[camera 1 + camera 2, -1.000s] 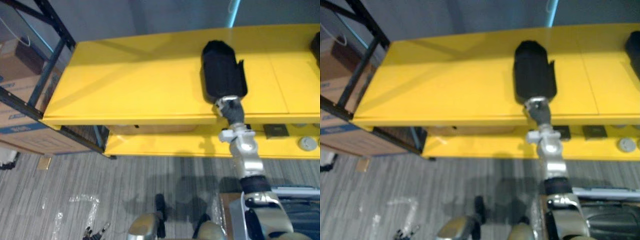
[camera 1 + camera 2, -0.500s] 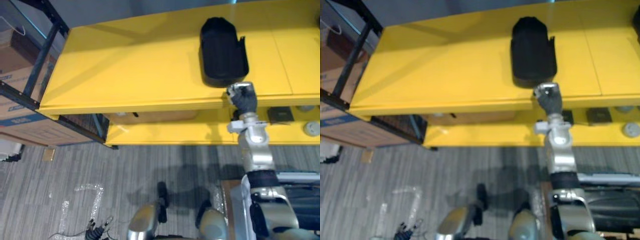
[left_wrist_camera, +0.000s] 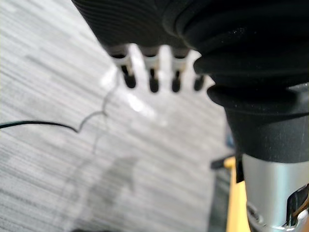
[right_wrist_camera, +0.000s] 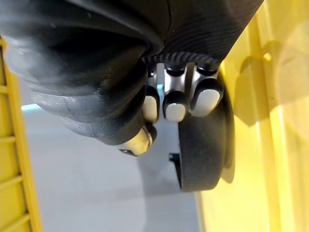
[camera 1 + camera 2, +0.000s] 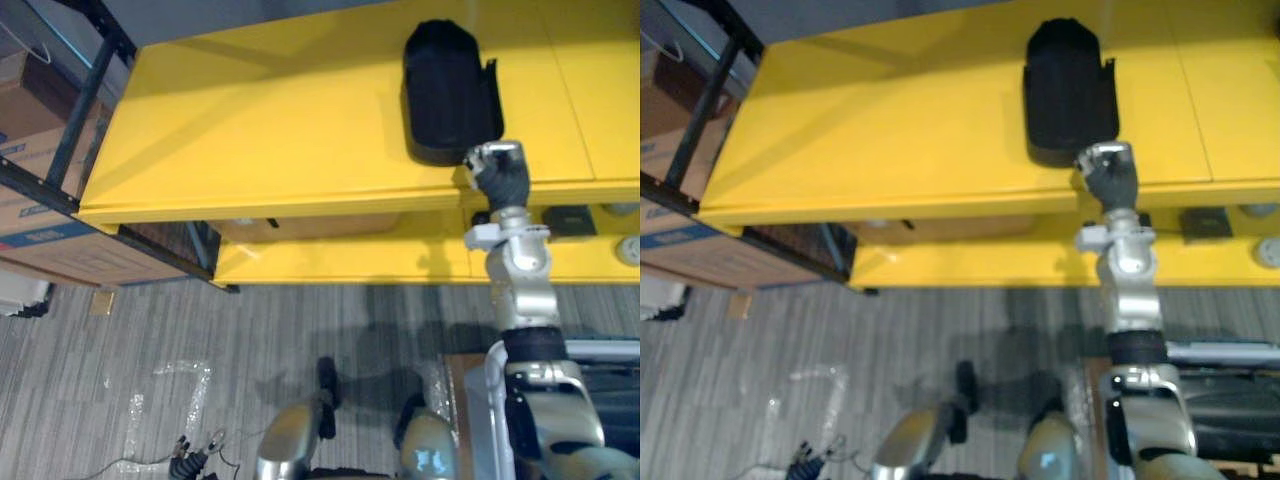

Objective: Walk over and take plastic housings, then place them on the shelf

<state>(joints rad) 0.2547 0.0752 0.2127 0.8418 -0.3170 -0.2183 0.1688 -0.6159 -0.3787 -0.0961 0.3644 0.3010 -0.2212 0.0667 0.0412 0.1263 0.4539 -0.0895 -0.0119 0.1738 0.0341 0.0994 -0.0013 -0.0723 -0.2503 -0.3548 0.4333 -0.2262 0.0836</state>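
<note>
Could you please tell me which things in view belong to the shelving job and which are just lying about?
Job:
black plastic housing, lying on the yellow shelf
right hand, curled and empty at the shelf edge
left hand, open over the floor

Lying about:
cardboard boxes at the left
dark square part and round grey part on the lower board
clear wrap on the floor

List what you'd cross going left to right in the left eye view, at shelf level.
cardboard boxes → black plastic housing → dark square plate → grey round part
</note>
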